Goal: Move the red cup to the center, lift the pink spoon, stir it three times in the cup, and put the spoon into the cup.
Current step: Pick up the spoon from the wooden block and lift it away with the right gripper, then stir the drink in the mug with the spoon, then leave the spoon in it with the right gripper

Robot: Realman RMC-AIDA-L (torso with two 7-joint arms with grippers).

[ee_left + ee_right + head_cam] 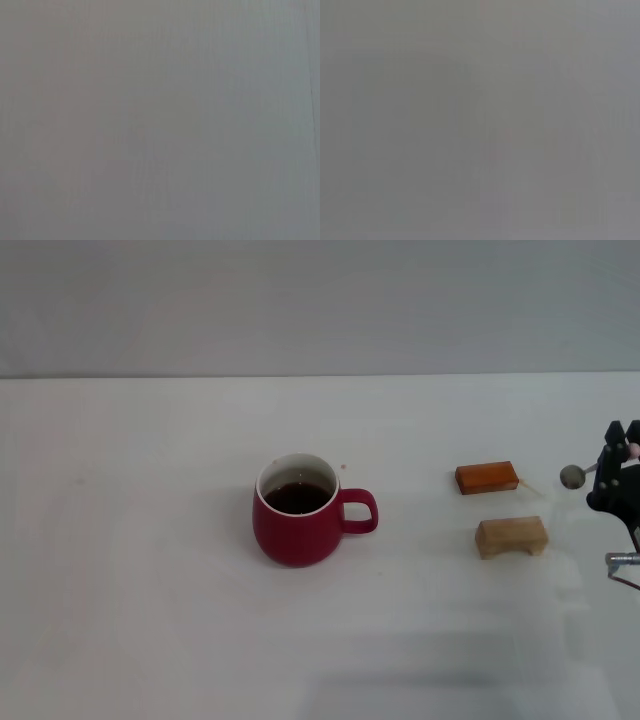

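Observation:
The red cup stands upright near the middle of the white table, handle toward the right, with dark liquid inside. My right gripper is at the right edge of the head view, above the table, shut on the pink spoon. The spoon's silver bowl sticks out to the left of the fingers and a bit of pink handle shows between them. The spoon is well to the right of the cup and clear of the table. My left gripper is out of view. Both wrist views show only plain grey.
An orange-brown wooden block and a tan wooden block lie on the table between the cup and my right gripper. A grey wall runs along the far edge.

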